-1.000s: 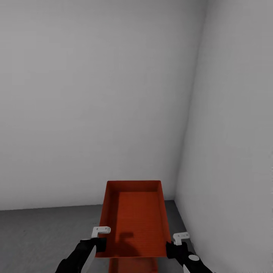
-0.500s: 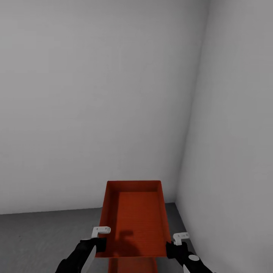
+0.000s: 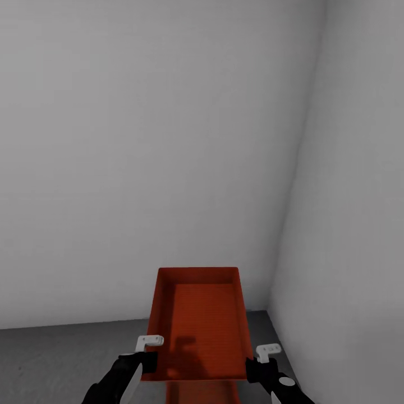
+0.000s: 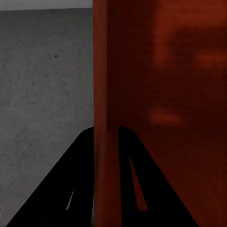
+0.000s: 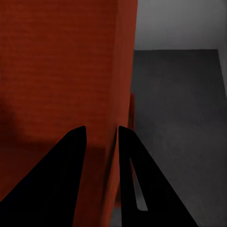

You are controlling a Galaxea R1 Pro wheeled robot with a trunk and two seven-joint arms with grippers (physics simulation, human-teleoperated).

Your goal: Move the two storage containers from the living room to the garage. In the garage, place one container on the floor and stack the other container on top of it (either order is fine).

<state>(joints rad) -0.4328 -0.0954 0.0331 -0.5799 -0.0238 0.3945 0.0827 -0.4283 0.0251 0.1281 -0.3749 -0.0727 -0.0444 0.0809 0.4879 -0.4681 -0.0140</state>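
Grey concrete floor [image 3: 62, 353] and plain white-grey walls [image 3: 146, 146] put the robot in the garage, facing a corner. W/ that said, the thing to watch is the rust-red storage container [image 3: 199, 322], open top up, carried level in front of the trunk and clear of the floor. Just under its near end a second red container [image 3: 196, 391] peeks out at the head view's bottom edge; whether it sits on the floor can't be told from here. Left claw [image 3: 147, 354] is clenched on the carried box's left wall, which the left wrist view shows running between the two dark fingers [image 4: 75, 189], w/ concrete beside it. Right claw [image 3: 262, 359] grips the right wall the same way: wall between the fingers [image 5: 66, 175], floor [image 5: 179, 118] beyond. Vs. the frames a sec ago, box and claws sit at the same spot in the head view, but the wall corner [image 3: 297, 168] has slid to the right and the floor strip looks thinner, so it's the camera or base that turned a bit, not the load. Judged from this, the carry is done and the robot is squaring up: next is prob. lowering the held box onto the lower one, keeping it level so both walls stay pinched.
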